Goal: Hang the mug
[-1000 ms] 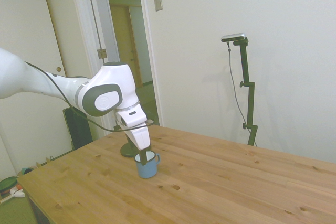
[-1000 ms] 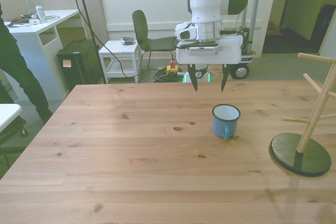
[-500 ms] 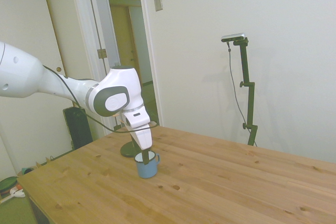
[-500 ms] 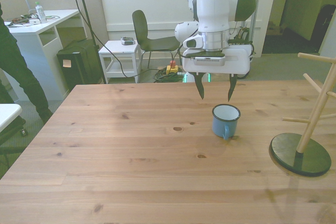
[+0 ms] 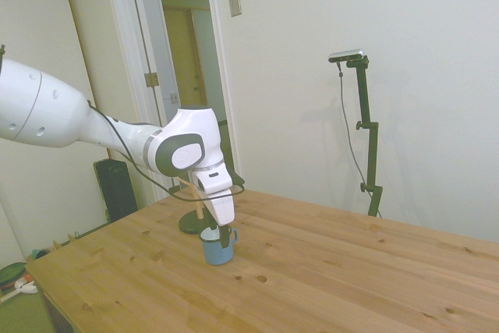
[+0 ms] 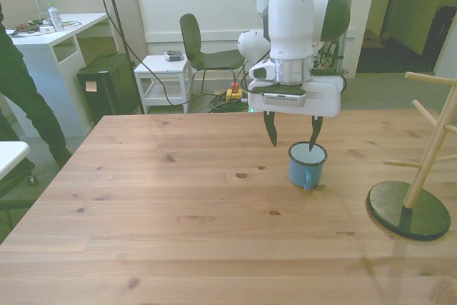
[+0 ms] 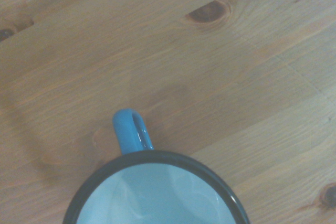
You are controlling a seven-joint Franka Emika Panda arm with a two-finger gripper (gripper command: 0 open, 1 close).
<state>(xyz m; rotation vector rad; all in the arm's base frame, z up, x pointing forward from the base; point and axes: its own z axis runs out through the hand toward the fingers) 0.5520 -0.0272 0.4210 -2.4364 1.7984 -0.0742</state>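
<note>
The light-blue mug (image 6: 306, 166) stands upright on the wooden table (image 6: 178, 233), its small handle facing the camera in the front view. My gripper (image 6: 292, 143) hangs open just over it. One fingertip (image 6: 312, 145) dips at the mug's white mouth, and the other sits outside the rim on the front view's left. From the side, the gripper (image 5: 224, 235) comes down onto the mug (image 5: 217, 251). The wrist view shows the mug's dark rim (image 7: 157, 157) and blue handle (image 7: 130, 129) from above. A wooden peg rack (image 6: 427, 155) on a dark round base (image 6: 403, 212) stands at the front view's right.
A person's dark-clothed leg (image 6: 25, 98) shows at the front view's left, beside a white desk (image 6: 57, 37). A chair (image 6: 200, 48) and a small white cart (image 6: 164, 76) stand behind the table. In the side view the rack base (image 5: 187, 222) lies just behind the arm.
The gripper has come down and shifted toward the front view's right, from beside the mug to over its rim. The fingers stay open. The mug has not moved.
</note>
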